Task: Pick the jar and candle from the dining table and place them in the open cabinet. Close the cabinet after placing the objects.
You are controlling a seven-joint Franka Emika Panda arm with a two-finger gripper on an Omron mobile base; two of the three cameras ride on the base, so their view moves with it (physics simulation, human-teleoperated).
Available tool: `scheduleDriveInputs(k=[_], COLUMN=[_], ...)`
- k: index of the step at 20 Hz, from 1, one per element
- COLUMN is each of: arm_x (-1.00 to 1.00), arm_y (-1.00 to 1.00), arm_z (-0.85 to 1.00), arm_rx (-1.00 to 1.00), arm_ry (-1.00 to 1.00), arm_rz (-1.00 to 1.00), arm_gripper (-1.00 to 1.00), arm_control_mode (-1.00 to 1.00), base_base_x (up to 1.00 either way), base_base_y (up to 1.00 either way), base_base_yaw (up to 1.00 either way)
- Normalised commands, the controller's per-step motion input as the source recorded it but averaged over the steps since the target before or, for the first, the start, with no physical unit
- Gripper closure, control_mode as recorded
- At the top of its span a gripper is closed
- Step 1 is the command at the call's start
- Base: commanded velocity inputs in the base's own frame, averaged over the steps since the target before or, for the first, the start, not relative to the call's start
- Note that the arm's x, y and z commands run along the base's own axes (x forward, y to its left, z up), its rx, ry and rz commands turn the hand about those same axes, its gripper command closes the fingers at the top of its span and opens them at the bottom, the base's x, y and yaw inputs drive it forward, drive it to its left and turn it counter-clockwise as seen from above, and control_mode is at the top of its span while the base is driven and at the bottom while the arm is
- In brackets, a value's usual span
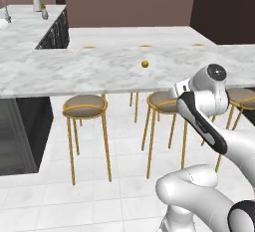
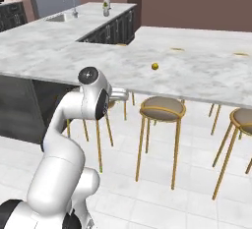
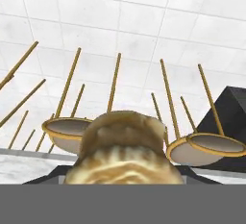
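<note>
Jar (image 3: 124, 151) sitting close against hand camera, apparently clamped in gripper — fingertips hidden; candle (image 1: 145, 64) resting alone on dining table (image 1: 74, 66), above stools (image 1: 85, 107).

The tiny stubby tan-gold candle (image 1: 145, 64) sits at frame centre on the long white marble dining table (image 1: 89, 71), above the round tan-seated stools (image 1: 85, 106) standing below its near edge.

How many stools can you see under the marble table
3 at least. In the right base view, one stool stands under the dining table below the candle, one at the right edge, one behind the arm. More may be hidden.
</note>
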Motion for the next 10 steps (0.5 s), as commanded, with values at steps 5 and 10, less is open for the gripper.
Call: scheduleDriveInputs(k=[5,10], arm_x=[0.00,0.00], arm_y=[0.00,0.00], arm_z=[0.00,0.00], arm_rx=[0.00,0.00], arm_ry=[0.00,0.00], arm_rz=[0.00,0.00], arm_gripper=[1.00,1.00], arm_control_mode=[1.00,1.00], base_base_x=[-0.54,-0.34], base_base_y=[1.00,1.00], base_base_yaw=[0.00,0.00])
